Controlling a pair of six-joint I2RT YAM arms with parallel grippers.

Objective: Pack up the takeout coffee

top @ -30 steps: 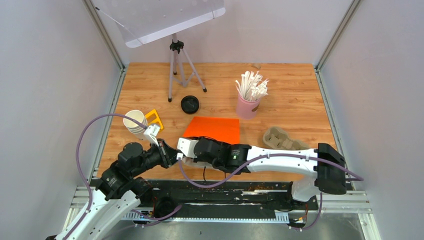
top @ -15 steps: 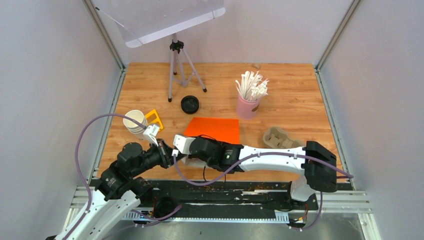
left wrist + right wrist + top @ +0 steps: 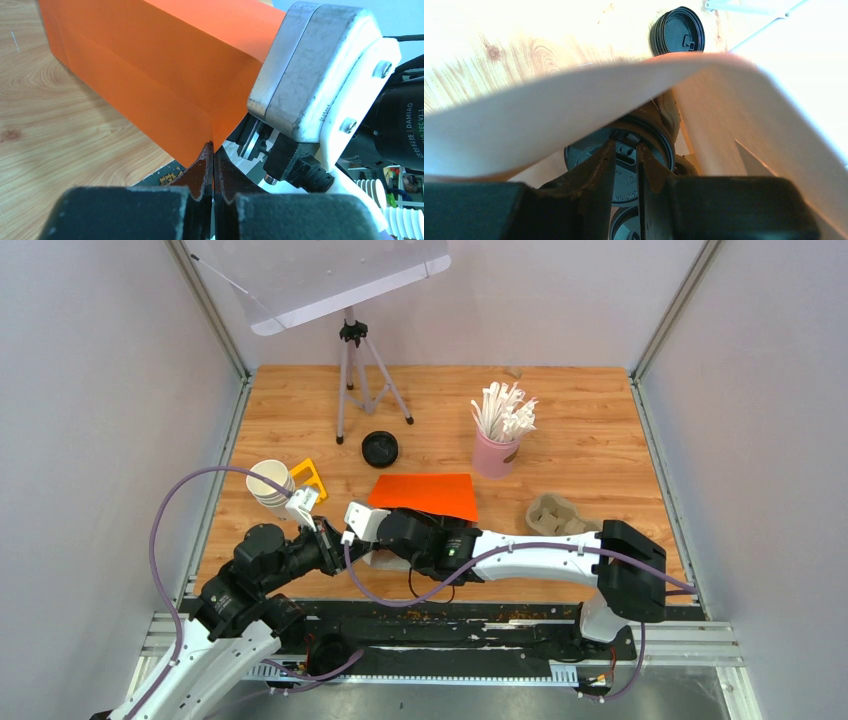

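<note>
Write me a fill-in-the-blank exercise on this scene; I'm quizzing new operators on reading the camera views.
1. The left pincer is shut on the edge of the ___ bag.
2. The white straws stand in a ___ cup.
3. The colour of the lid lying near the tripod is ___.
Missing words: orange; pink; black.
</note>
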